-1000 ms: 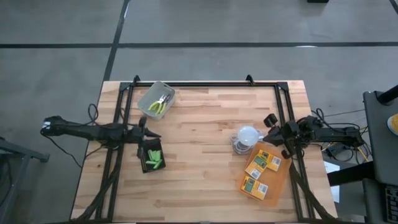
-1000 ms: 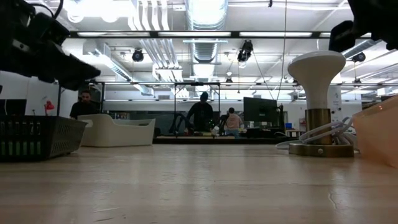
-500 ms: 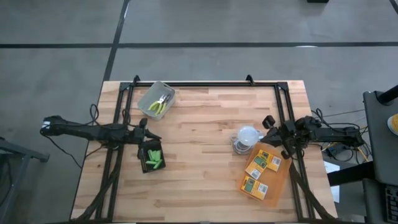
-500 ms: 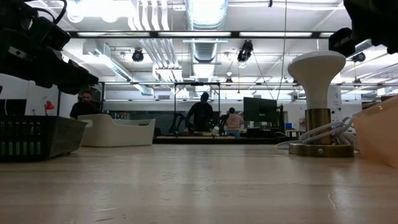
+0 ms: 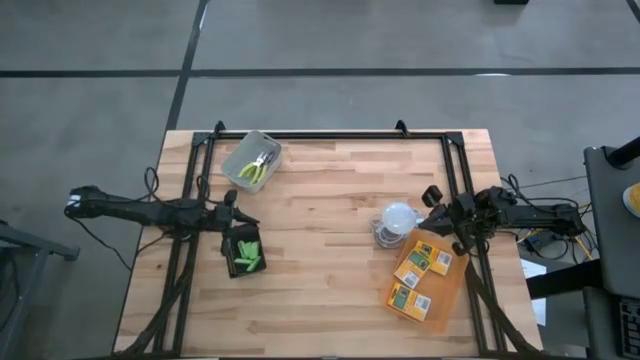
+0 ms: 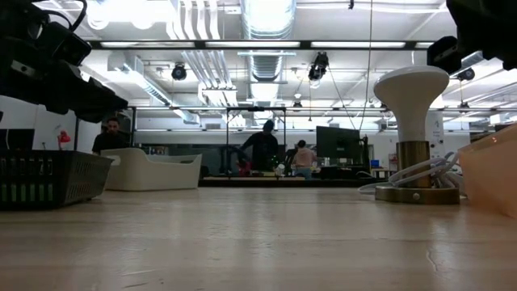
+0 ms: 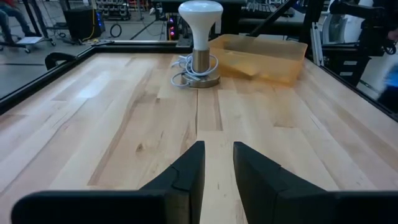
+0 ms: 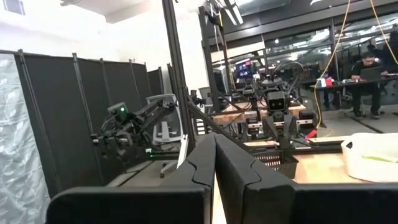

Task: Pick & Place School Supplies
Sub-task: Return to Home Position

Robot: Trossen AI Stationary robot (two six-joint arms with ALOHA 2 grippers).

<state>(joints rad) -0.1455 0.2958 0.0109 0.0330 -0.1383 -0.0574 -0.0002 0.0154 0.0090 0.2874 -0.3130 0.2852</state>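
Several bright-green sticks (image 5: 247,258) lie in the black tray (image 5: 231,264). My left gripper (image 5: 240,217) (image 7: 217,165) hovers open just beyond the tray's far end, pointing toward the table's right. Two yellow-green plier-like tools (image 5: 258,168) lie in a clear tub (image 5: 243,150) near the far left corner. Orange-yellow boxes with green labels (image 5: 425,262) (image 5: 409,300) lie in the translucent orange bin (image 5: 451,288) at the right. My right gripper (image 5: 436,203) (image 8: 214,155) is shut, held above the table beside the bin's far end.
A white mushroom-shaped lamp (image 5: 397,222) (image 7: 199,37) with a coiled cord stands just left of the orange bin, close to my right gripper. A black frame (image 5: 330,135) runs along the table's far edge and sides. Bare wood (image 5: 320,250) lies between tray and lamp. People stand in the room behind.
My left gripper has sunk slightly over the black tray, then held still. Nothing on the table has moved.
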